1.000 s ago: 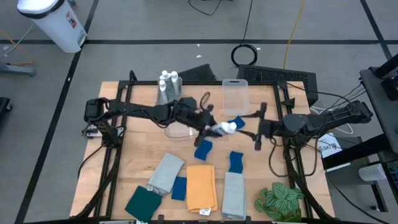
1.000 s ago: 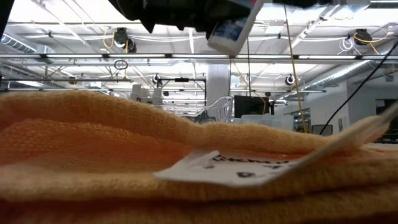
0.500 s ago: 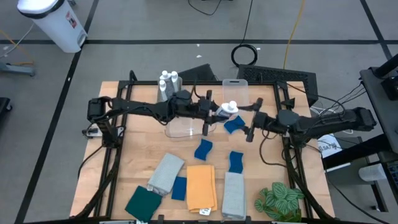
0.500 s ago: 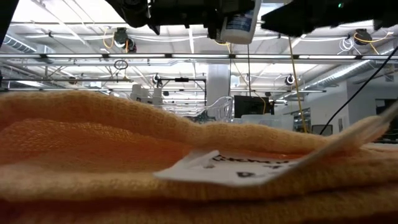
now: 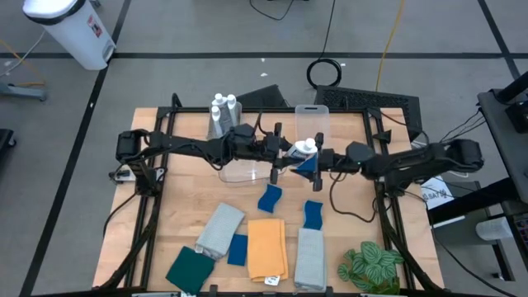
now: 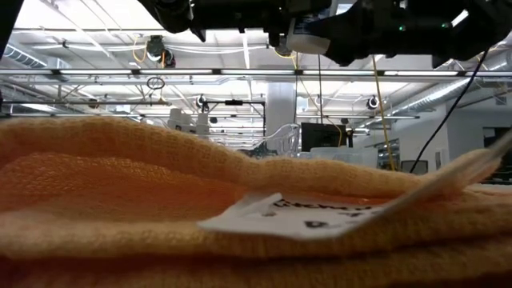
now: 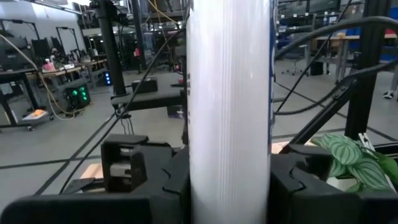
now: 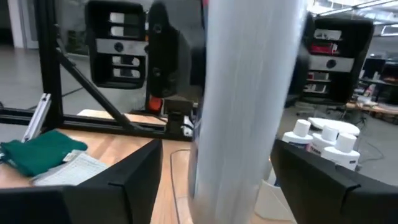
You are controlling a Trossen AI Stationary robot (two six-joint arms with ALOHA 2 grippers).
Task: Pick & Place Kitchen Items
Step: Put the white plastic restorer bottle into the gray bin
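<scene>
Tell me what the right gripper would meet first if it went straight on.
The white bottle held by the left gripper. The right gripper points at it, its open fingers already flanking it.

grey floor (image 5: pixel 165 33), white bin (image 5: pixel 70 29)

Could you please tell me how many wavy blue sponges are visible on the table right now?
3: one sponge at mid-table, a second sponge to its right, and a third sponge partly hidden under the two grippers meeting at the bottle; more could be hidden.
</scene>
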